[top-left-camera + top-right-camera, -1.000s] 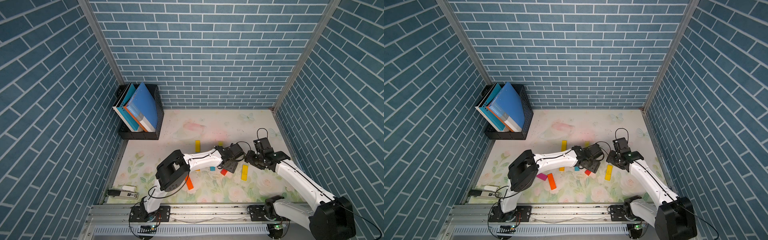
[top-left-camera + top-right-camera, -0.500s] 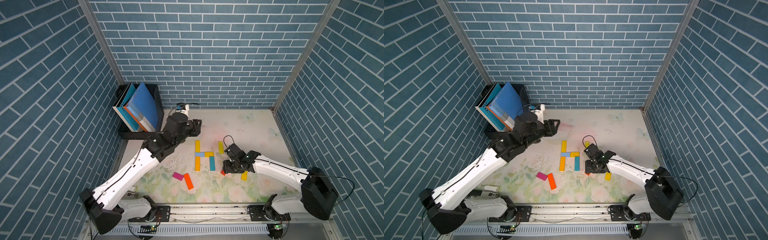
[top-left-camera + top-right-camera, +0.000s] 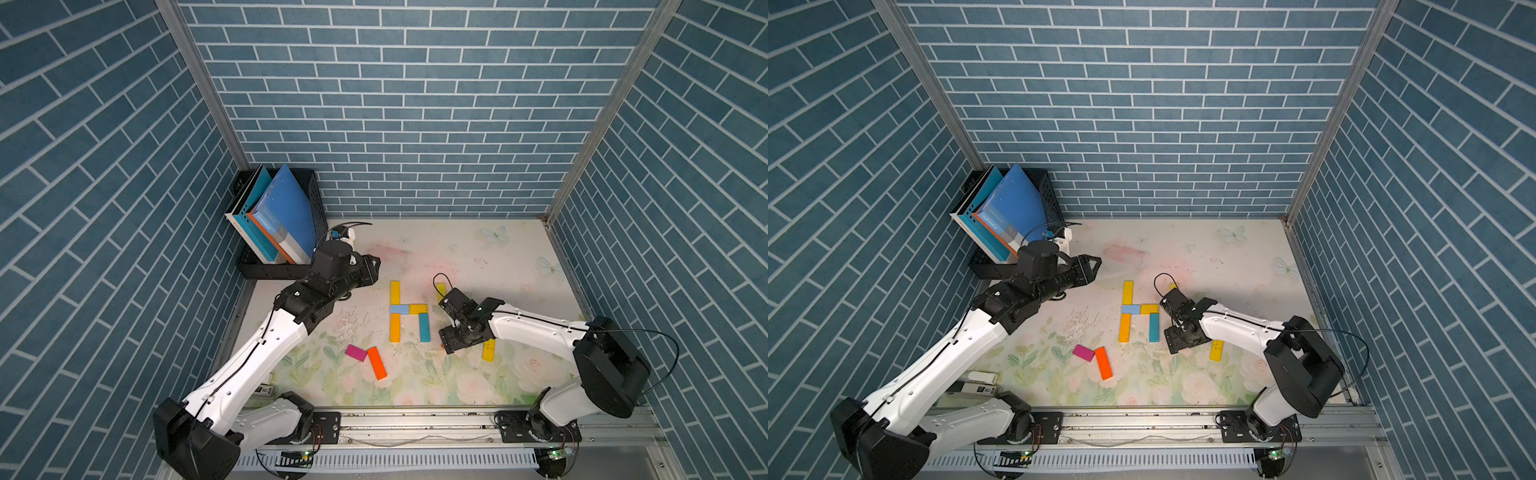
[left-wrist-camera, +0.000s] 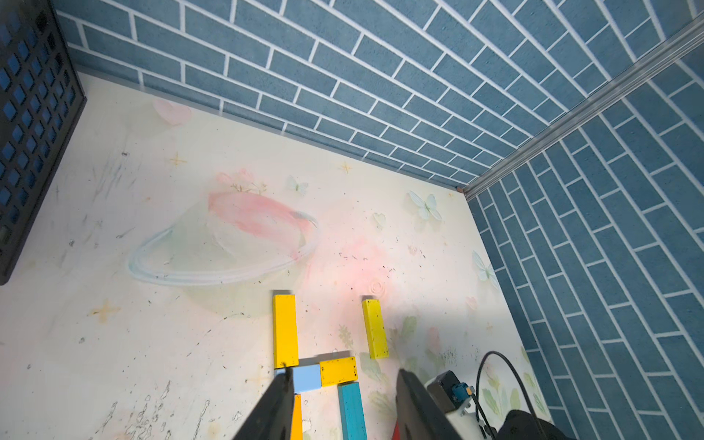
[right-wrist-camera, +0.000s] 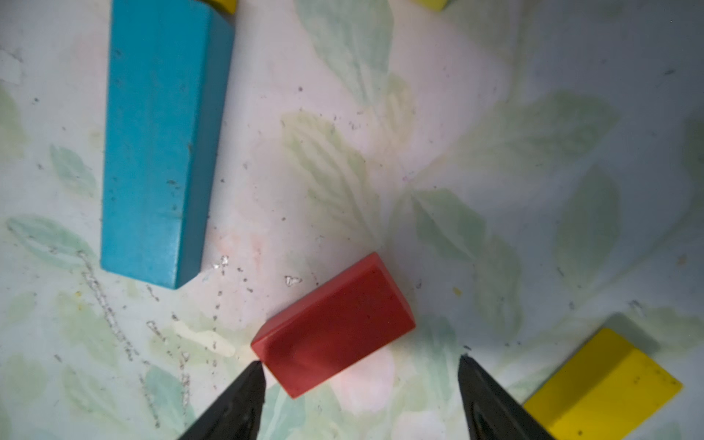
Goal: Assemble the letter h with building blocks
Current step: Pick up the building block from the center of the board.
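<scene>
The building blocks lie on the floral mat. A yellow block (image 3: pixel 395 293), light blue block (image 3: pixel 399 309), short yellow block (image 3: pixel 418 308), orange-yellow block (image 3: pixel 395 327) and teal block (image 3: pixel 424 327) touch in an h shape. My right gripper (image 5: pixel 360 361) stands open low over the red block (image 5: pixel 335 324); one fingertip (image 5: pixel 256 367) is at its corner. Loose yellow blocks (image 3: pixel 489 350) (image 4: pixel 375 327) lie on either side of that gripper. Magenta (image 3: pixel 356 353) and orange (image 3: pixel 377 363) blocks lie nearer the front. My left gripper (image 3: pixel 376 266) hangs open and empty, raised beside the rack.
A black rack (image 3: pixel 316 195) of blue books stands at the back left. Small white and black items (image 3: pixel 980 384) lie at the front left corner. Brick walls close three sides, and a metal rail (image 3: pixel 415 419) runs along the front.
My left arm has drawn back from the blocks to the rack, its jaws narrower than before. My right gripper came down over the red block and opened wider.
</scene>
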